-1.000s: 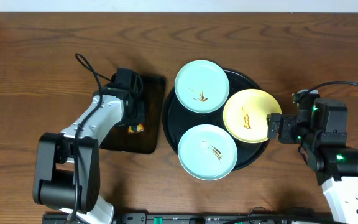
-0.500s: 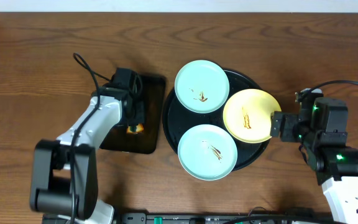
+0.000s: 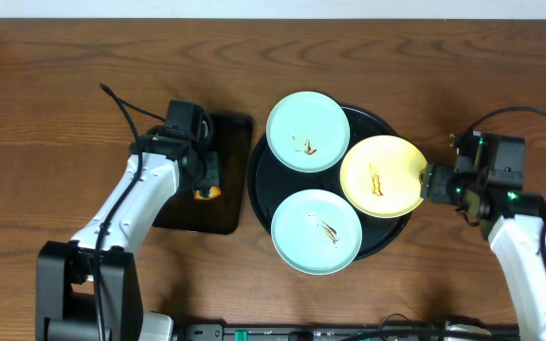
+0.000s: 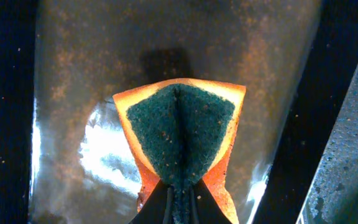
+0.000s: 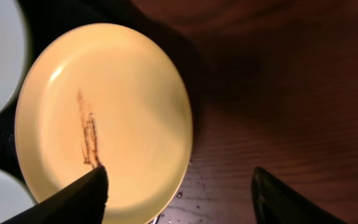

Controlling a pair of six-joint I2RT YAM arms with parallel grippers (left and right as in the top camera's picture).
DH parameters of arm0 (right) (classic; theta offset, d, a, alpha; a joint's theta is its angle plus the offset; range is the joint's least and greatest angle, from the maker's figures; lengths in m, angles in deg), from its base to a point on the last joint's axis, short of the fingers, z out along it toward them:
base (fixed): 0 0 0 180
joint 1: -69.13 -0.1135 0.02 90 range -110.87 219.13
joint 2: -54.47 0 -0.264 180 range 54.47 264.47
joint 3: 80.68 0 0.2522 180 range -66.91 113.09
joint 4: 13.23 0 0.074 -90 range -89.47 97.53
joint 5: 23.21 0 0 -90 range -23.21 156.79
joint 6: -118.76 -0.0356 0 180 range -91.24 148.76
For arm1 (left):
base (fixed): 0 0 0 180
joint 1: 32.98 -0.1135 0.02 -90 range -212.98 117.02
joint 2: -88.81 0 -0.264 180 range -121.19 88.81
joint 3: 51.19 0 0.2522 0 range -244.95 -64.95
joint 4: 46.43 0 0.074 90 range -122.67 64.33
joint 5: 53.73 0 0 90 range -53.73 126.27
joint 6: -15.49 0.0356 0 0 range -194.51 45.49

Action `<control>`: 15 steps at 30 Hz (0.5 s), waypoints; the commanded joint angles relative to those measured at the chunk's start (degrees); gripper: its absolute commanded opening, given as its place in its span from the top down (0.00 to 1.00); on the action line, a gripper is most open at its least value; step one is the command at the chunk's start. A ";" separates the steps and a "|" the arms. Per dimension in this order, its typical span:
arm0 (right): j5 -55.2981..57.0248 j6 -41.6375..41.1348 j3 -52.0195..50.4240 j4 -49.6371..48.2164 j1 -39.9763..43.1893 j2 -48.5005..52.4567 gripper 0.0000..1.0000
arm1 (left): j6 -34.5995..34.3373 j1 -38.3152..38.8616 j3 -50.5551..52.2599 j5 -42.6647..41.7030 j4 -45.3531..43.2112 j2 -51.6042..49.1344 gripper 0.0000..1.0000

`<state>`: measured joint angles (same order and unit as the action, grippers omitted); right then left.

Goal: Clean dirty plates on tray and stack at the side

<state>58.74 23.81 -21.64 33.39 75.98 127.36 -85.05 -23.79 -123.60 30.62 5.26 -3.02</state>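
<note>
The round black tray [image 3: 258, 186] holds three plates: a mint one [image 3: 308, 132] at the back, a mint one [image 3: 316, 231] at the front, and a yellow one [image 3: 379, 177] on the right, each with a brown smear. My right gripper [image 3: 428, 181] is open at the yellow plate's [image 5: 104, 112] right rim. One finger [image 5: 73, 199] is over the plate and the other [image 5: 284, 199] over bare table. My left gripper [image 3: 207, 178] hangs over the rectangular tray [image 3: 183, 213], shut on a folded orange and green sponge [image 4: 182, 130].
The rectangular black tray [image 4: 104, 62] looks wet and glossy under the sponge. Brown wooden table [image 3: 64, 95] surrounds both trays. Small water drops lie on the wood [image 5: 197, 186] beside the yellow plate. Cables trail behind both arms.
The right gripper has come down over the yellow plate's rim and its jaws have narrowed. The left arm has shifted slightly, still holding the sponge over the rectangular tray.
</note>
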 commanded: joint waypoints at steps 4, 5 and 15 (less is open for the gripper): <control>-3.54 0.33 1.16 -2.25 1.20 5.84 0.38 | -0.52 0.11 -1.27 -0.35 0.15 0.33 0.93; -2.95 0.33 1.14 -2.27 1.20 6.91 0.43 | -0.55 0.11 -1.27 -0.35 0.15 0.33 0.92; -2.93 -1.25 1.11 -7.04 1.20 17.49 0.56 | -0.55 0.11 -1.27 -0.35 0.15 0.33 0.92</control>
<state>56.62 23.37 -21.62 27.01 76.79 143.62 -85.05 -23.79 -123.60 30.43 5.24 -3.02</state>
